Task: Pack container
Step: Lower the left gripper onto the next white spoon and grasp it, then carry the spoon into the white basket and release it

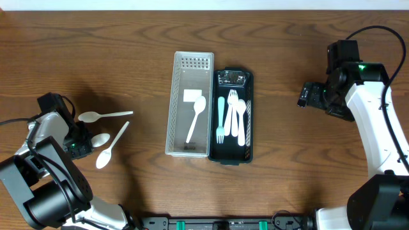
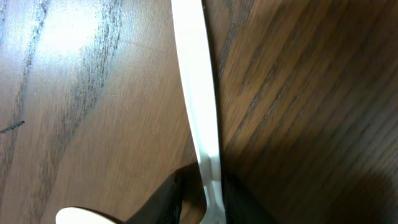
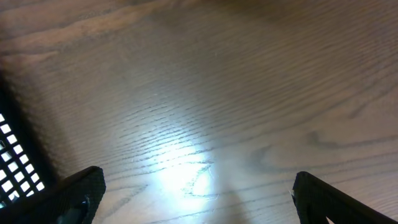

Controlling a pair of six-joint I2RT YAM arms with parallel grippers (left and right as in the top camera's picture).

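In the left wrist view a white spoon handle [image 2: 198,93] runs up across the wood from between my left gripper [image 2: 202,205] fingers. The right finger touches the handle; a thin strip of table shows between it and the left finger. Overhead, that gripper [image 1: 82,145] is low at the table's left among three loose white spoons [image 1: 112,144]. The white basket [image 1: 174,108] holds one spoon [image 1: 196,118]. The black container [image 1: 250,115] beside it holds forks and other cutlery [image 1: 231,118]. My right gripper [image 1: 305,96] hangs wide open over bare wood at the right.
Another spoon [image 1: 103,115] lies just above the left gripper, and a spoon bowl [image 2: 81,216] shows at the left wrist view's bottom edge. A black lattice corner [image 3: 12,155] of the container sits at the right wrist view's left edge.
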